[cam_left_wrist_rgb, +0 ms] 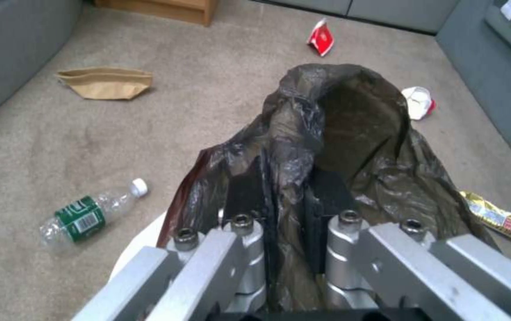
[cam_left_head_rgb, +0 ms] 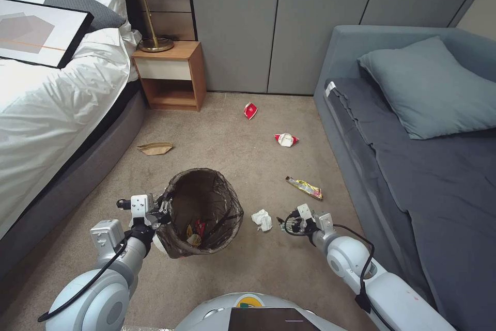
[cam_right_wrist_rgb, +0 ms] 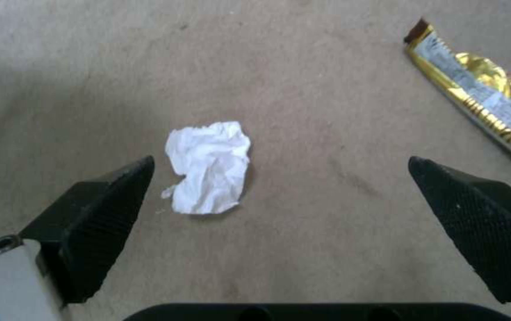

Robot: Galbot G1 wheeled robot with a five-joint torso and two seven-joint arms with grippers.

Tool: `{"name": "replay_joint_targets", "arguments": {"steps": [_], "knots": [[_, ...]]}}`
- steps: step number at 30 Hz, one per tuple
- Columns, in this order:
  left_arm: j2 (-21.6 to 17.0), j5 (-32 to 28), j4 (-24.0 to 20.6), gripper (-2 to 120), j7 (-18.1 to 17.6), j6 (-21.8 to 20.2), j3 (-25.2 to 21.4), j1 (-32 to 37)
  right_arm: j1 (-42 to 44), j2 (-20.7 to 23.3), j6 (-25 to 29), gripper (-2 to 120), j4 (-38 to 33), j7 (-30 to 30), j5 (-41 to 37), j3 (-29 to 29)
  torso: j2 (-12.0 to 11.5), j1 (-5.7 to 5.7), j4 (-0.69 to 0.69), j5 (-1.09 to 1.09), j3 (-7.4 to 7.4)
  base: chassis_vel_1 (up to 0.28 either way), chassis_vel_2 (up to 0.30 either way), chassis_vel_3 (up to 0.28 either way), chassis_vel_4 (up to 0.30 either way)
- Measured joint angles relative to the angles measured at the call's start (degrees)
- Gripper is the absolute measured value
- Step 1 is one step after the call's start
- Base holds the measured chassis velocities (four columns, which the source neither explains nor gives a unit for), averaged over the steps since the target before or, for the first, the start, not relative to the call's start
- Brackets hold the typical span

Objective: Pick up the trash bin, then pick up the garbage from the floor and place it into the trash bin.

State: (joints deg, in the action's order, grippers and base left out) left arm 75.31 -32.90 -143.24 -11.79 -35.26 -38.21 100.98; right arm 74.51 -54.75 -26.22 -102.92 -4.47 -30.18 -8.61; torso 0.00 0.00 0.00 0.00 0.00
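The trash bin (cam_left_head_rgb: 202, 210) is a white pail with a dark brown bag over its rim, standing in the middle of the tan floor (cam_left_head_rgb: 227, 150); a few wrappers lie at its bottom. My left gripper (cam_left_head_rgb: 159, 213) is shut on the near-left rim, and its fingers (cam_left_wrist_rgb: 248, 191) pinch the bag (cam_left_wrist_rgb: 350, 133). Just right of the bin lies a crumpled white tissue (cam_left_head_rgb: 262, 220) (cam_right_wrist_rgb: 209, 167). My right gripper (cam_left_head_rgb: 285, 224) (cam_right_wrist_rgb: 280, 161) hovers open over the carpet beside it, the tissue closer to one finger. A yellow wrapper (cam_left_head_rgb: 304, 187) (cam_right_wrist_rgb: 481, 96) lies a little farther away.
Two crushed red-and-white cups (cam_left_head_rgb: 286, 139) (cam_left_head_rgb: 250, 110), a flat brown paper bag (cam_left_head_rgb: 155, 148) and a small plastic bottle (cam_left_wrist_rgb: 89, 215) lie on the carpet. A bed (cam_left_head_rgb: 46, 109) borders the left, a nightstand (cam_left_head_rgb: 170, 75) stands at the back, and a grey sofa (cam_left_head_rgb: 413, 166) lines the right.
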Motion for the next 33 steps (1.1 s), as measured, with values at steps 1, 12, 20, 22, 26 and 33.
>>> {"name": "replay_joint_targets", "arguments": {"steps": [1, 12, 20, 22, 26, 33], "knots": [[0.0, 0.0, 0.0, 8, 0.0, 0.0, 0.0, 0.0, -0.6, -0.1, 0.0, 100, 0.4, -0.5, 0.0, 0.9, 0.0, 0.00, 0.00, 0.00, 0.00, 0.000, 0.000, 0.000, 0.000], [0.2, 0.0, 0.0, 8, 0.0, 0.1, 0.0, -0.1, -6.6, -2.1, -0.6, 100, 4.0, -4.2, 0.4, 7.8, 0.0, 0.00, 0.01, 0.00, 0.00, 0.000, 0.000, 0.000, 0.000], [0.5, 0.1, 0.0, 8, 0.1, 0.1, 0.1, -0.1, -9.8, -2.7, -1.1, 100, 7.5, -4.8, 1.2, 10.4, 0.0, 0.00, 0.00, 0.00, 0.00, 0.000, 0.000, 0.000, 0.000], [0.6, 0.2, 0.0, 8, 0.1, 0.2, 0.1, -0.1, -10.7, -3.2, -1.2, 100, 9.1, -4.8, 1.4, 11.1, 0.0, 0.00, 0.00, 0.00, 0.00, 0.000, 0.000, 0.000, 0.000], [0.7, 0.4, 0.0, 8, 0.1, 0.2, 0.1, 0.0, -11.6, -3.8, -1.2, 100, 10.6, -4.9, 1.7, 12.4, 0.0, 0.00, 0.00, 0.00, 0.00, 0.000, 0.000, 0.000, 0.000], [0.8, 0.4, 0.0, 8, 0.1, 0.3, 0.0, 0.0, -13.1, -4.7, -1.3, 100, 12.9, -5.2, 2.1, 14.4, 0.0, 0.00, 0.00, 0.00, 0.00, 0.000, 0.000, 0.000, 0.000]]}}
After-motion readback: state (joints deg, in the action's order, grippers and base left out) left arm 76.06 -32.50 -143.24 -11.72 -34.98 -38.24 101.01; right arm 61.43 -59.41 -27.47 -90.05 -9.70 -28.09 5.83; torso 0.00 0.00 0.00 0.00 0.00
